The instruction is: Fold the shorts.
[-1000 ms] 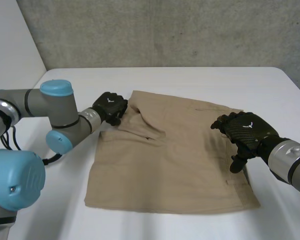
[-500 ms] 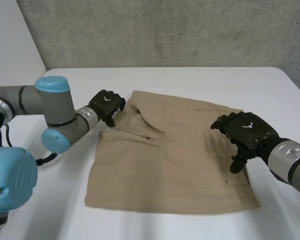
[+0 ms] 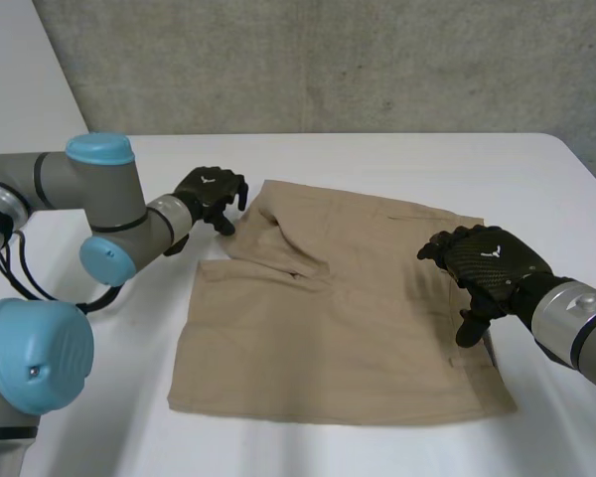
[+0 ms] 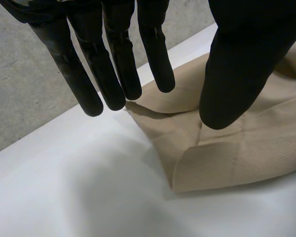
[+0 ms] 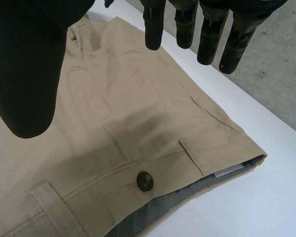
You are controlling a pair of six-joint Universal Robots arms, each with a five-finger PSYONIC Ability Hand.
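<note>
Khaki twill shorts (image 3: 338,318) are lying flat across the middle of the white table (image 3: 377,159), the waistband (image 5: 113,177) facing the table's right edge and the leg hems facing its left edge. Left hand (image 3: 211,194) is hovering just off the far-left corner of the cloth, where the hem corner (image 4: 207,165) is lying turned over on itself. Its fingers (image 4: 116,74) are hanging straight above bare table beside the cloth and its thumb (image 4: 241,64) is hanging over the cloth with nothing pinched between them, so it is reading as open and empty. Right hand (image 3: 487,263) is hovering over the waist end, relaxed and spread, holding nothing, with the button (image 5: 145,180) and a pocket flap (image 5: 207,148) sitting beneath its palm. Judging by this, the fold itself is not yet begun and only the left hand is moving, near the turned-over corner, while the right hovers still. Doing it well is likely meaning: flattening or taking in that turned-over corner first, so no lump is getting trapped inside the fold; pinching through all layers at matching corners on the far side; lifting both ends together and keeping the cloth lightly taut while carrying it toward the table's near edge; lowering edge onto edge rather than dragging, since dragging is risking bunching the lower layer.
</note>
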